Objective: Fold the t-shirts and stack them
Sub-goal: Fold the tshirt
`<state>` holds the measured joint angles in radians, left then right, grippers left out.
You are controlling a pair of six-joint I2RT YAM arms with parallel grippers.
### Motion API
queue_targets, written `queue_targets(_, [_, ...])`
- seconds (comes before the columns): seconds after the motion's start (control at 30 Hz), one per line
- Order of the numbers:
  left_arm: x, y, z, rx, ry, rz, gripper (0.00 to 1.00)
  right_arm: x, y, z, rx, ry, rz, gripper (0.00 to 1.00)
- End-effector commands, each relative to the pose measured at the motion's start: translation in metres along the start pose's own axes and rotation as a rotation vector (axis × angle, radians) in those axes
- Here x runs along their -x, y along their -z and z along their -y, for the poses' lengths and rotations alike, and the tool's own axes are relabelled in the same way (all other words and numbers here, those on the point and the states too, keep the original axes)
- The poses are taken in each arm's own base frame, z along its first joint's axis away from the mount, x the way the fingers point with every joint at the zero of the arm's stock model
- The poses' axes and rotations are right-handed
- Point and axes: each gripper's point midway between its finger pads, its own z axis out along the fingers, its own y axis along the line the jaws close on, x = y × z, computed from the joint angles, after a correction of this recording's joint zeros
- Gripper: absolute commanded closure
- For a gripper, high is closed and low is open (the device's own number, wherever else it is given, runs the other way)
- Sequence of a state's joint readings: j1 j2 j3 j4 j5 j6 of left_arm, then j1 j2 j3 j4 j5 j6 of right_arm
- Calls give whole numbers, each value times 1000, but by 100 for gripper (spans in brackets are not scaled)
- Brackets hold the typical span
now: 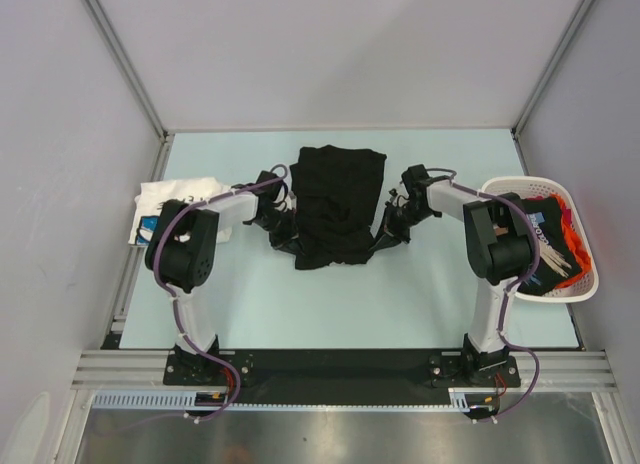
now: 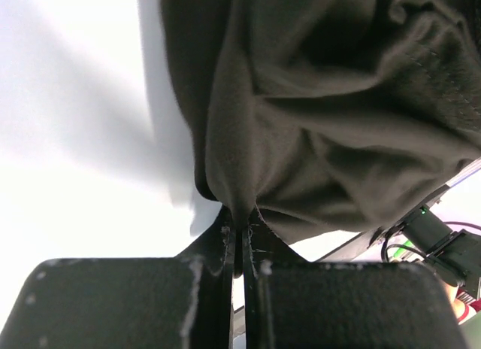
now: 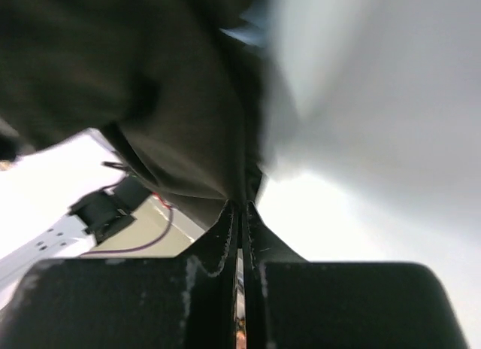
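Observation:
A large plain black t-shirt [image 1: 337,199] lies bunched on the middle of the table, its near edge held by both arms. My left gripper [image 1: 287,236] is shut on its lower left edge; in the left wrist view the black cloth [image 2: 316,108] is pinched between the closed fingers [image 2: 227,244]. My right gripper [image 1: 388,234] is shut on the lower right edge; the right wrist view shows cloth [image 3: 173,116] running into the closed fingertips [image 3: 252,217]. A folded white t-shirt with blue print [image 1: 170,209] lies at the table's left edge.
A white slotted basket [image 1: 592,246] at the right edge holds dark and orange t-shirts [image 1: 553,242]. Grey walls close in the back and both sides. The pale table [image 1: 330,314] shows in front of the lying shirt.

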<state>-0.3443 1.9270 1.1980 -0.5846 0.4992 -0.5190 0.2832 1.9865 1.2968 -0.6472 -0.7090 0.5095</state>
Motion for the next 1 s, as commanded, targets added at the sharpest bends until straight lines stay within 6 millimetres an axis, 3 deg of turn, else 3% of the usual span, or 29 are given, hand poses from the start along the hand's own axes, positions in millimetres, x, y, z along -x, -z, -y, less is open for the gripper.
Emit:
queue_targets(0.0, [8, 21, -6, 45, -24, 22, 100, -20, 22, 34, -171, -15, -42, 100])
queue_targets(0.13, [8, 27, -12, 63, -21, 21, 100, -30, 31, 51, -251, -21, -35, 100])
queue_targets(0.57, [-19, 24, -35, 122, -7, -66, 100, -37, 28, 61, -293, -28, -63, 100])
queue_targets(0.6, [-23, 22, -34, 104, -6, -86, 88, -37, 27, 61, -286, -26, -68, 100])
queue_targets(0.63, [-24, 22, -34, 103, -7, -90, 40, -37, 26, 57, -271, -18, -72, 94])
queue_targets(0.67, [-24, 22, -35, 108, -8, -84, 13, -35, 27, 54, -267, -10, -66, 76])
queue_targets(0.7, [-20, 26, -34, 111, -21, -59, 1, -34, 29, 51, -266, 7, -55, 68])
queue_targets(0.77, [-15, 32, -30, 114, -41, -35, 0, -24, 40, 37, -253, 55, 13, 57])
queue_targets(0.8, [-9, 39, -24, 104, -57, -6, 0, -20, 44, 32, -243, 73, 40, 45])
queue_targets(0.9, [3, 50, -12, 91, -77, 41, 0, -3, 64, 9, -207, 133, 156, 33])
queue_targets(0.97, [9, 53, -7, 84, -81, 54, 0, 7, 72, 0, -190, 161, 217, 32])
